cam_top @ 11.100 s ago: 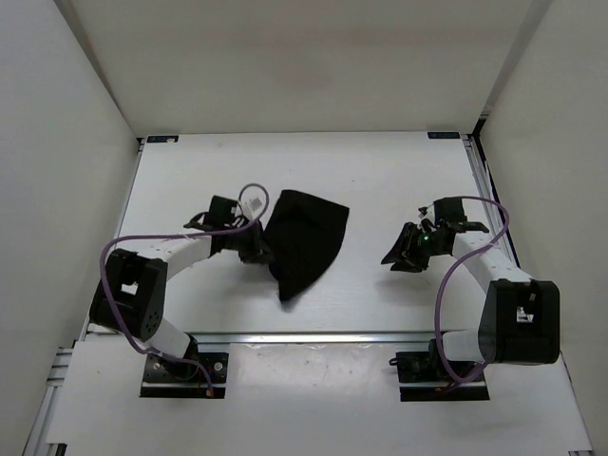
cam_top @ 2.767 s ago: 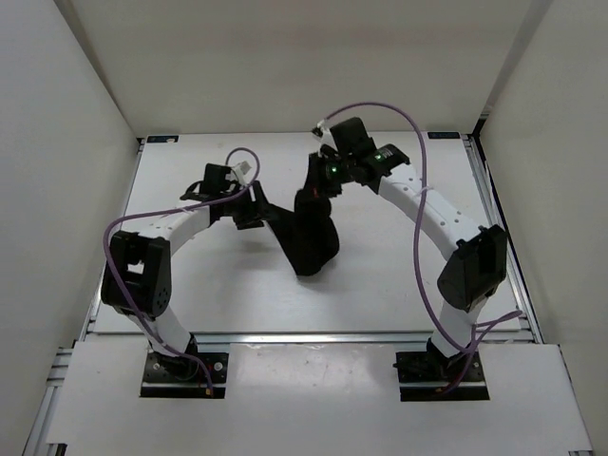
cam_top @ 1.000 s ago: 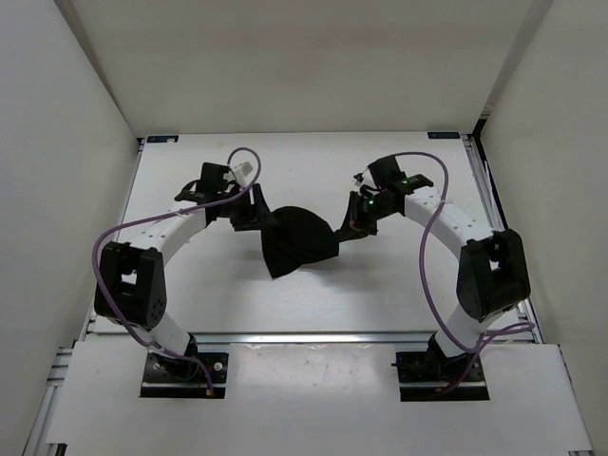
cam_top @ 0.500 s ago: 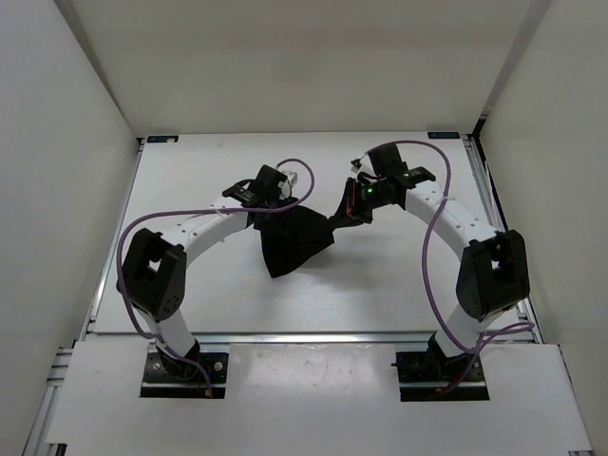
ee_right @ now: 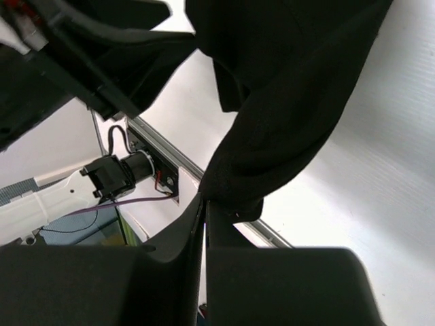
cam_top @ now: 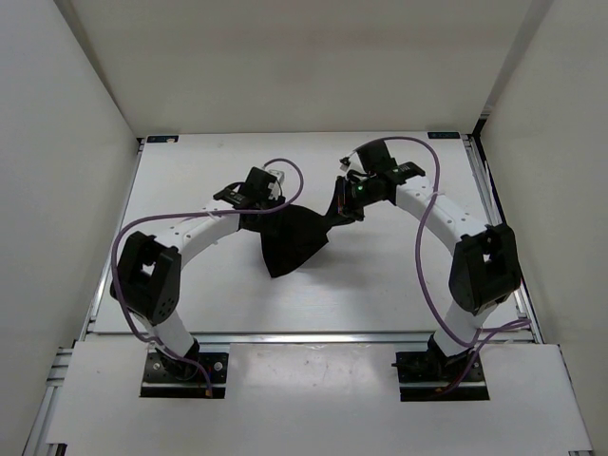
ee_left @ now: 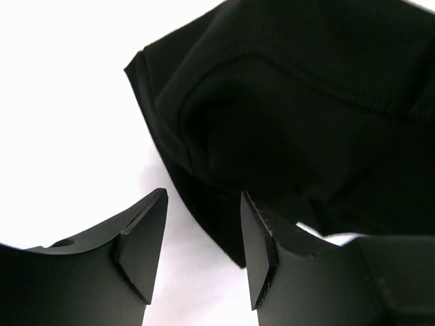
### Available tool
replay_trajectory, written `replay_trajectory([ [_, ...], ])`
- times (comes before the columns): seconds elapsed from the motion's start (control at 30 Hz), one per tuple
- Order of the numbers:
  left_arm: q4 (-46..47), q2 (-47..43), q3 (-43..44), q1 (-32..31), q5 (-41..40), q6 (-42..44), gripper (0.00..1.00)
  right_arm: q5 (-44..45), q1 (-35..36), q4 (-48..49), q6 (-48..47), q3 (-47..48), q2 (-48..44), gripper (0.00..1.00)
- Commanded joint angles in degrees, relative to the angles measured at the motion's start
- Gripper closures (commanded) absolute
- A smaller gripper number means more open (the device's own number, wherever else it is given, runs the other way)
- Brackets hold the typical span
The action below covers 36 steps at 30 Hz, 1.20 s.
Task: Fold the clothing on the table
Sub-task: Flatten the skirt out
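Note:
The black clothing [cam_top: 294, 242] lies bunched on the white table [cam_top: 190, 285] between my two arms. My right gripper [cam_top: 342, 209] is shut on its right corner and holds that corner up off the table; in the right wrist view the fabric [ee_right: 292, 88] hangs from the pinched fingertips [ee_right: 205, 198]. My left gripper [cam_top: 273, 209] sits at the garment's upper left edge. In the left wrist view it [ee_left: 202, 197] stands open, with the fabric's folded edge [ee_left: 285, 115] just ahead of the tips and partly between the fingers.
White walls [cam_top: 76, 142] enclose the table on three sides. A metal rail [cam_top: 313, 334] runs along the near edge, another [cam_top: 489, 209] along the right side. Purple cables [cam_top: 423, 237] loop off both arms. The left arm's body [ee_right: 81, 47] shows in the right wrist view.
My left gripper has moved right, up to the clothing's upper left edge, its jaws wider. My right gripper has carried the held corner slightly back and left.

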Motion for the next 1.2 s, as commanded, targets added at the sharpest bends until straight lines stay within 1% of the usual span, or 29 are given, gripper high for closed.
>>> replay_trajectory([
  [0.0,3.9,0.9,1.8,1.3,4.0,-1.3,0.42,-0.7,0.7,-1.4,-0.7,3.0,0.2,1.0],
  [0.03,4.5,1.1,1.8,1.4,5.0,-1.7,0.43,-0.7,0.8,-1.4,-0.7,3.2,0.2,1.0],
  [0.13,5.1,2.7,2.4,0.2,4.1,-0.8,0.44,-0.5,0.6,-1.7,-1.1,3.4,0.2,1.0],
  [0.2,5.6,3.4,2.7,-0.7,4.1,-0.4,0.48,-0.8,0.6,-1.8,-0.9,4.5,0.4,1.0],
  [0.33,7.3,4.9,3.8,-0.7,4.2,-1.0,0.5,-0.7,1.2,-3.3,-2.1,6.3,1.8,1.0],
  [0.4,7.5,5.9,5.5,-0.8,4.1,-0.9,0.53,-0.9,1.4,-3.7,-2.1,7.2,2.1,1.0],
  [0.47,7.6,7.1,6.9,-0.8,4.4,-0.6,0.59,-0.7,1.9,-4.0,-2.3,7.8,2.7,1.0],
  [0.53,8.0,7.5,7.8,-0.8,4.8,-1.1,0.62,-0.9,2.1,-4.7,-2.9,8.6,3.6,1.0],
  [0.57,7.9,8.4,8.5,-0.4,4.9,-1.1,0.66,-0.8,2.0,-5.1,-3.4,9.2,3.5,1.0],
  [0.63,7.3,9.2,10.9,-0.9,4.1,-0.6,0.77,-0.7,2.6,-5.8,-3.8,10.2,4.0,1.0],
  [0.67,7.1,9.7,11.8,-1.2,4.0,-0.3,0.81,-0.8,2.3,-5.7,-3.7,9.9,4.1,1.0],
  [0.7,6.2,9.7,13.4,-1.0,4.1,0.0,0.9,-1.1,2.4,-6.3,-4.2,10.4,4.6,1.0],
  [0.73,5.9,10.2,14.1,-1.0,4.4,0.1,0.91,-1.2,2.1,-6.4,-4.3,10.9,4.8,1.0],
  [0.87,2.6,8.5,18.5,-0.1,4.9,1.8,0.93,0.0,1.2,-6.6,-4.5,10.3,4.7,1.0],
  [0.97,0.7,7.5,19.5,2.9,6.2,4.0,0.91,2.1,-1.2,-6.5,-3.9,8.6,2.8,1.0],
  [1.07,-0.4,5.2,18.0,6.1,5.3,6.4,0.9,5.8,-3.3,-6.7,-3.4,6.7,1.0,1.0],
  [1.17,-0.6,3.4,12.8,9.7,2.7,7.6,0.88,9.2,-5.7,-8.6,-3.4,7.6,1.0,1.0],
])
